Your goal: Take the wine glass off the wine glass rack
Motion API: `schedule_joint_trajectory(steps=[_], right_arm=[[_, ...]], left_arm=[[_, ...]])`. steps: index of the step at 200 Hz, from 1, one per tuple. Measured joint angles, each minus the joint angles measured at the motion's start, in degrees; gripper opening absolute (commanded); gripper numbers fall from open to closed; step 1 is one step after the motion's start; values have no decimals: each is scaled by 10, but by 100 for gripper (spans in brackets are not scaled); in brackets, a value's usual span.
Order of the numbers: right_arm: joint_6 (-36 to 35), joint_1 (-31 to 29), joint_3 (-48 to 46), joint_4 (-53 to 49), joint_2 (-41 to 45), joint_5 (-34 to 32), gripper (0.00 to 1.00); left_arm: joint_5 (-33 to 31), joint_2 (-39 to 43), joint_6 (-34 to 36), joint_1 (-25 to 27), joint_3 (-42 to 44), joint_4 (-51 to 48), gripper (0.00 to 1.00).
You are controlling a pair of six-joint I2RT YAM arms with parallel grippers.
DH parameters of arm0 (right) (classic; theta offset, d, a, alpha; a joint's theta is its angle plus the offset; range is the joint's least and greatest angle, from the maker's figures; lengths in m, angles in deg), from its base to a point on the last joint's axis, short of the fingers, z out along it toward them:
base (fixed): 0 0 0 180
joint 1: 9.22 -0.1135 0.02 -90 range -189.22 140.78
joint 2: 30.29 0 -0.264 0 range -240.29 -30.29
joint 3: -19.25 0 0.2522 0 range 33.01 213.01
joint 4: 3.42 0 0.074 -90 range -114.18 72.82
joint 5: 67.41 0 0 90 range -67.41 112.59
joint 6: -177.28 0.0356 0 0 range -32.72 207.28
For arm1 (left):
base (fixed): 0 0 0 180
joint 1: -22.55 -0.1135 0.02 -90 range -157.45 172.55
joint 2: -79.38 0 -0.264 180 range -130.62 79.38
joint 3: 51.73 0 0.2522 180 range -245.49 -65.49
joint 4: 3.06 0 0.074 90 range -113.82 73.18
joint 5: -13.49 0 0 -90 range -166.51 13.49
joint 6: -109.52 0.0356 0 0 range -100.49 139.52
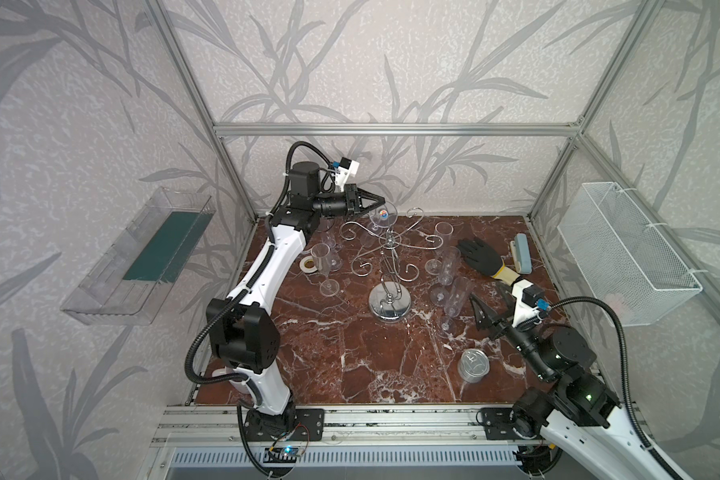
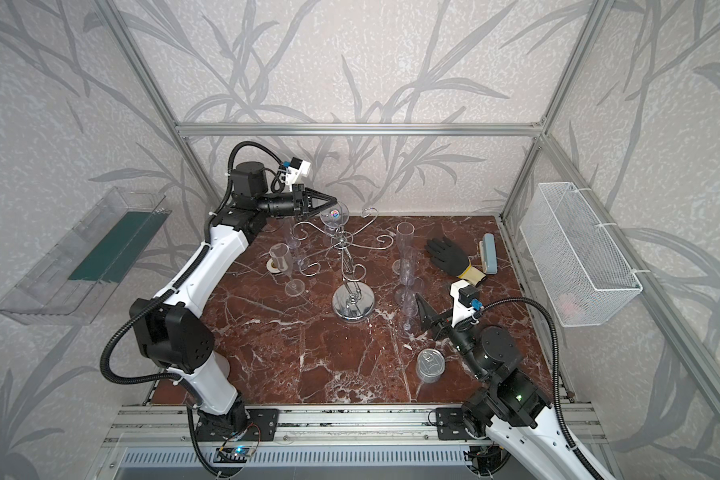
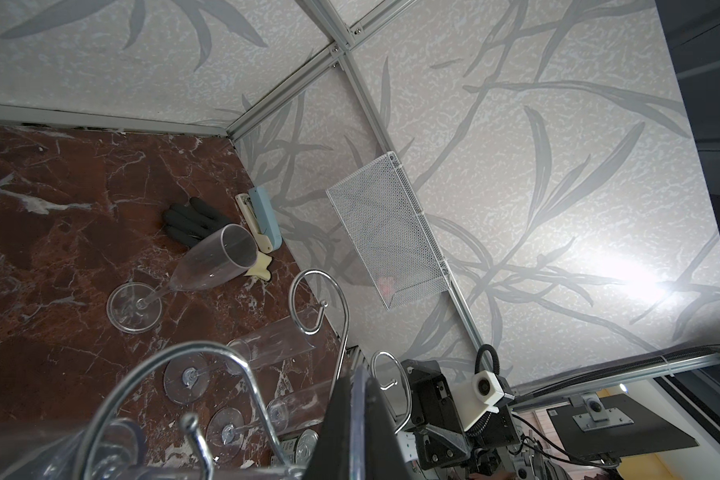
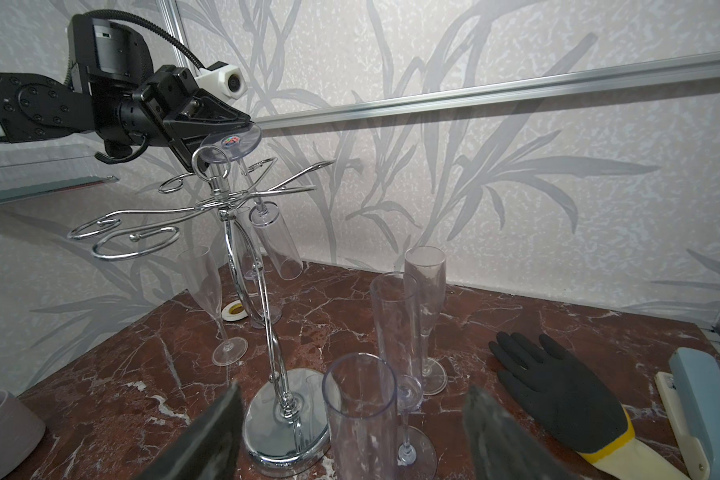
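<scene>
The wine glass rack is a chrome wire stand with curled arms on a round mirrored base at mid-table. One clear wine glass hangs upside down from it, tilted, its stem running down between the arms. Its round foot lies just above a curl. My left gripper is shut on that foot's rim. My right gripper is open and well above the table at the right. A standing flute shows between its fingers, untouched.
Several clear flutes stand around the rack, left and right. A tin can, black glove, blue stapler and tape roll lie on the marble. A wire basket and a clear tray hang on the walls.
</scene>
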Motion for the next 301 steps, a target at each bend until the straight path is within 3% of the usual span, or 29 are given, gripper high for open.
schedule_joint_trajectory(steps=[97, 256, 301], right_arm=[[0, 0, 0, -1, 1, -1, 82], [0, 0, 0, -1, 0, -1, 82], [0, 0, 0, -1, 0, -3, 82]], left_arm=[[26, 17, -155, -35, 61, 210, 0], [25, 22, -224, -68, 68, 322, 0], [16, 20, -211, -71, 40, 332, 0]])
